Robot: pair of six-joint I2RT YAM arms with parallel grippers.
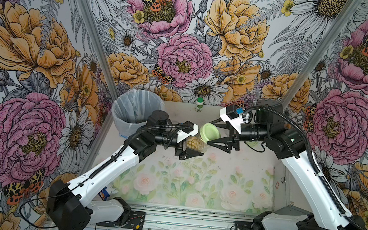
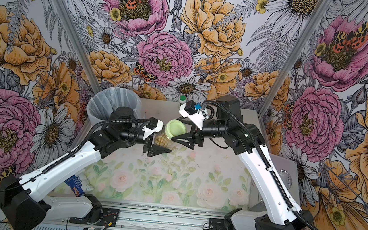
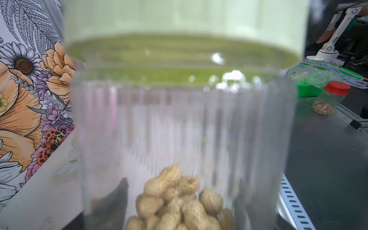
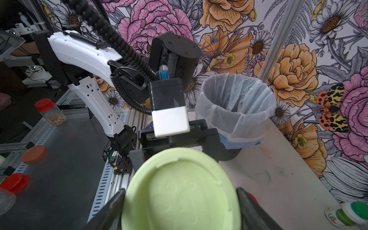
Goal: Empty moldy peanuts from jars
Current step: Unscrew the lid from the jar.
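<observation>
A clear ribbed jar (image 1: 199, 145) with a pale green lid (image 1: 210, 133) is held tilted above the table's back middle, seen in both top views. Moldy peanuts (image 3: 175, 201) lie heaped at its lower end. My left gripper (image 1: 192, 143) is shut on the jar's body; one finger (image 3: 117, 199) shows dark through the glass. My right gripper (image 4: 181, 209) comes from the right and is shut on the green lid (image 4: 179, 191), a finger pressed against each side of its rim. A narrower jar with a red lid (image 4: 50, 111) and pale nuts stands on the dark surface past the rail.
A bin lined with a clear bag (image 1: 137, 110) stands at the back left, just behind the left wrist. A small white bottle with a green cap (image 1: 199, 104) is at the back wall. Loose red (image 4: 15, 182) and orange (image 4: 33, 154) lids lie on the dark surface.
</observation>
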